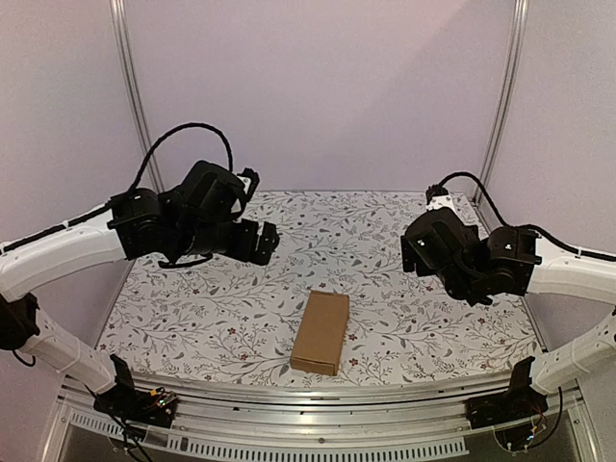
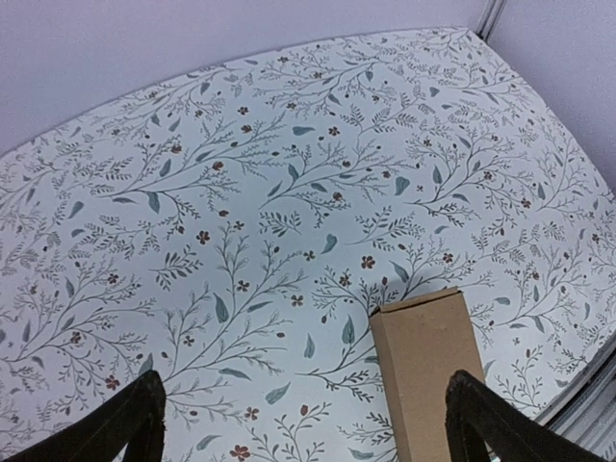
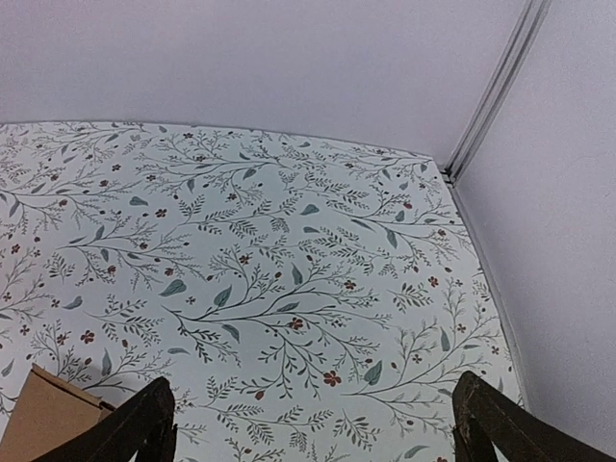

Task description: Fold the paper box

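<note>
Paper box [image 1: 320, 331] lies flat on the surface [image 1: 414, 221], closed into a slim shape, near the front edge between the two arms. Left claw [image 2: 308, 423] and right claw [image 3: 313, 428] both hang clear of it, spread wide, holding nothing. Risk as I read it: you can't see the end flaps from here, so an unseated tab may pop open. Press one-sided and the light cardboard likely skates toward the front rail [image 1: 308, 404], or crushes.
</note>
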